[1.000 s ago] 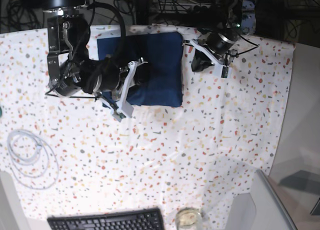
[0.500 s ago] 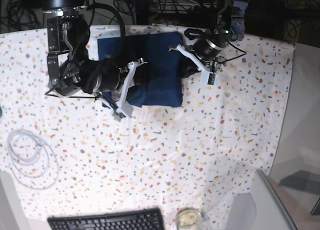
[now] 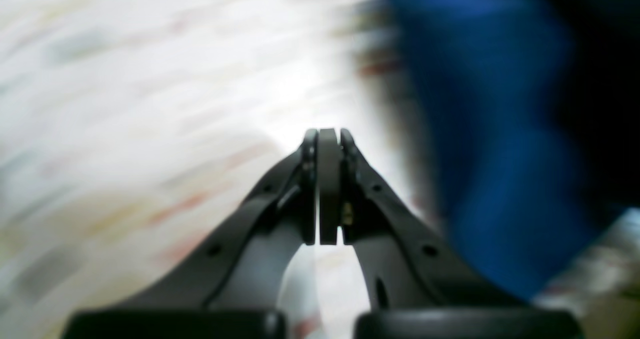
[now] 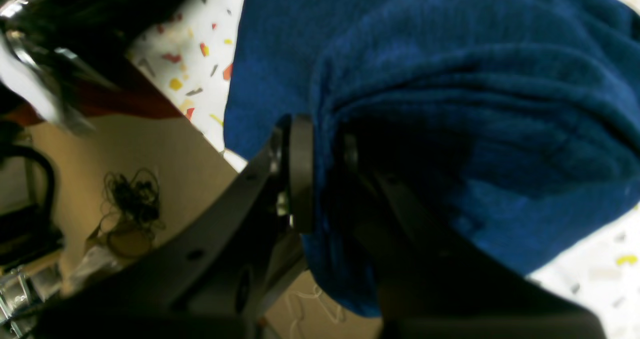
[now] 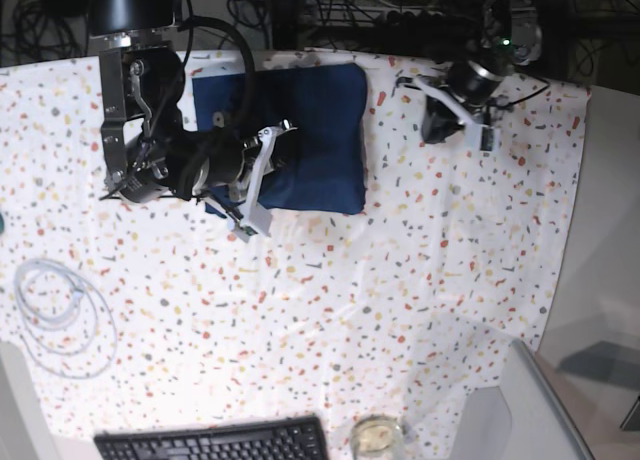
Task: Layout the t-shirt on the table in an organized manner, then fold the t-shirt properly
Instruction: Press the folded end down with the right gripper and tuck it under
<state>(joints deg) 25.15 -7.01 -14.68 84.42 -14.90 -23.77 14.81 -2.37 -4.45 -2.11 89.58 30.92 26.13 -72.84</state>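
Two things nearest the camera sit well apart from the work: a black keyboard at the near edge and a coil of pale cable at the near left of the table. Farther in, the right gripper is clenched on a thick bunch of the t-shirt, gathered layers pinched between its pads over the middle of the garment. The navy shirt itself lies as a compact folded block at the far middle of the table, close to the far edge. My worry is that this grip takes several layers at once, so any pull could drag the whole stack sideways, undo the fold or slide it towards the far edge. If the fingers let go while the cloth is lifted, the bunch could flop back crooked and wrinkled. Farther right, the left gripper hangs with its fingers pressed together on nothing, just off the shirt's right side; its view is blurred, and a sweep back towards the cloth could snag the edge.
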